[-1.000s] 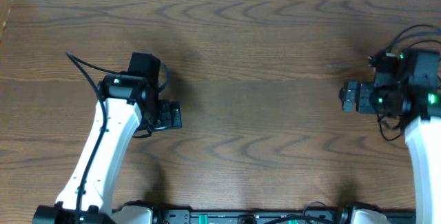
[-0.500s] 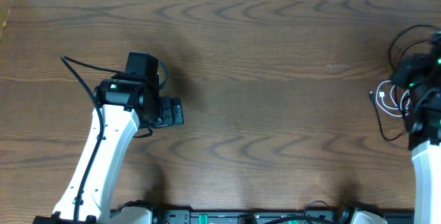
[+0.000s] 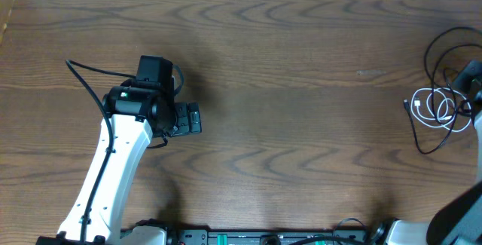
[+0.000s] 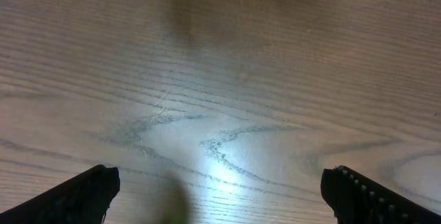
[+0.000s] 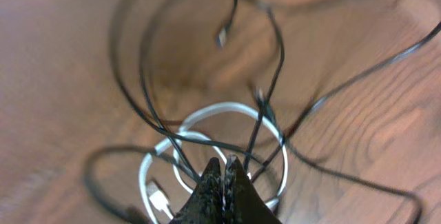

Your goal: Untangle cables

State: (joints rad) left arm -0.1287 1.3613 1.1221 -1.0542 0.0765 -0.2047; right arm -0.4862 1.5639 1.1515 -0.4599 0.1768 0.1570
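Note:
The cables lie tangled at the table's far right. A white cable (image 3: 436,109) is coiled in loops, and thin black cables (image 3: 429,141) loop over and around it. In the right wrist view the white coil (image 5: 172,141) sits just beyond my fingertips, crossed by black cables (image 5: 148,107) with a small plug (image 5: 221,36). My right gripper (image 5: 222,165) is shut, tips pressed together over the coil, and I see no cable between them. From overhead only a dark part of the right gripper (image 3: 471,78) shows at the edge. My left gripper (image 3: 188,118) (image 4: 224,196) hangs open over bare wood.
The left arm (image 3: 113,169) reaches in from the front left, trailing its own thick black cable (image 3: 86,71). Part of the right arm (image 3: 459,215) shows at the front right corner. The wooden table (image 3: 286,87) ends at a pale back edge.
My right gripper has gone from open to shut, and the right arm has swung out to the right edge, uncovering the cable pile. The left arm has shifted slightly.

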